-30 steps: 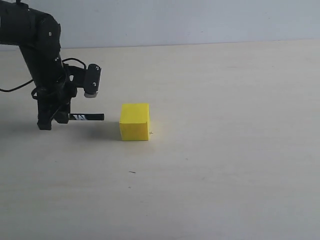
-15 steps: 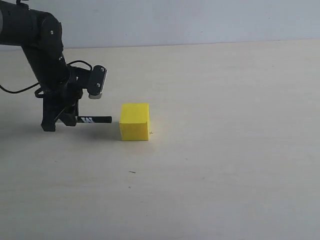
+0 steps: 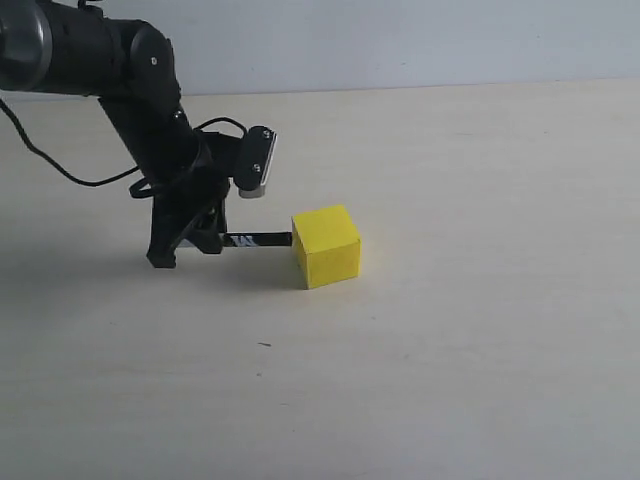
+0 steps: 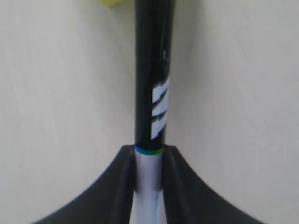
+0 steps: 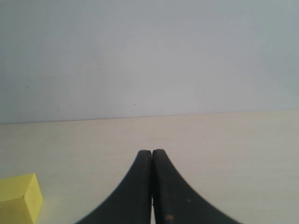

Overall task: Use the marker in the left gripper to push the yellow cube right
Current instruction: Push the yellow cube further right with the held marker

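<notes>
The yellow cube [image 3: 327, 245] rests on the pale table, turned slightly askew. A slim marker [image 3: 258, 240] lies level just above the table, its black tip against the cube's left face. My left gripper [image 3: 196, 240] is shut on the marker's white barrel, left of the cube. In the left wrist view the marker [image 4: 152, 84] runs out from between the jaws of the left gripper [image 4: 149, 150] toward a sliver of the yellow cube [image 4: 111, 3]. My right gripper [image 5: 152, 153] is shut and holds nothing; the yellow cube [image 5: 18, 203] shows at that view's corner.
The pale wooden table [image 3: 480, 330] stretches to the right of the cube. A black cable [image 3: 60, 170] trails from the left arm. A grey wall [image 3: 400, 40] stands behind the table's far edge.
The left arm has moved right with the marker, whose tip has met the cube. The cube has slid right and turned a little.
</notes>
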